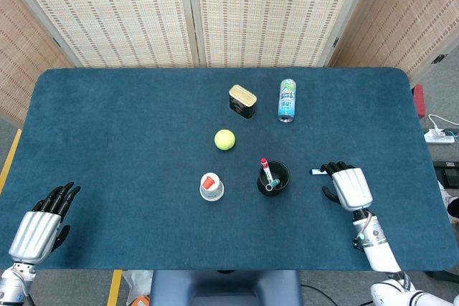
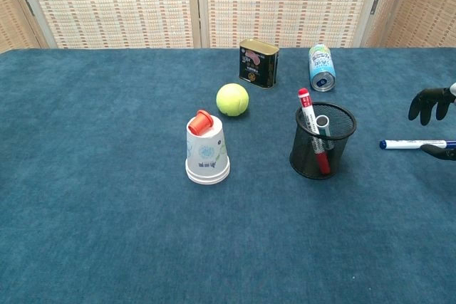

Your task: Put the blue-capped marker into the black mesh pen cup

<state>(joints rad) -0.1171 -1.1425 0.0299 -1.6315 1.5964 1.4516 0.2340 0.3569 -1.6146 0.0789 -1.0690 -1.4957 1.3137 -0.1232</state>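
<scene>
Two hands show: the right hand [image 1: 348,185] near the tabletop's right edge has its fingers over the blue-capped marker [image 2: 417,144], though whether it grips the marker cannot be told, while the left hand [image 1: 43,216] hovers spread and holding nothing at the near left corner. Left of the marker stands the black mesh pen cup [image 2: 322,141], holding a red-capped marker [image 2: 311,120] and a second pen. Left of the pen cup is an upturned paper cup [image 2: 206,152] topped by an orange cap [image 2: 201,122], and farther out are a tennis ball [image 1: 224,139], a dark tin [image 1: 242,101] and a lying can [image 1: 287,99], their labels unreadable.
</scene>
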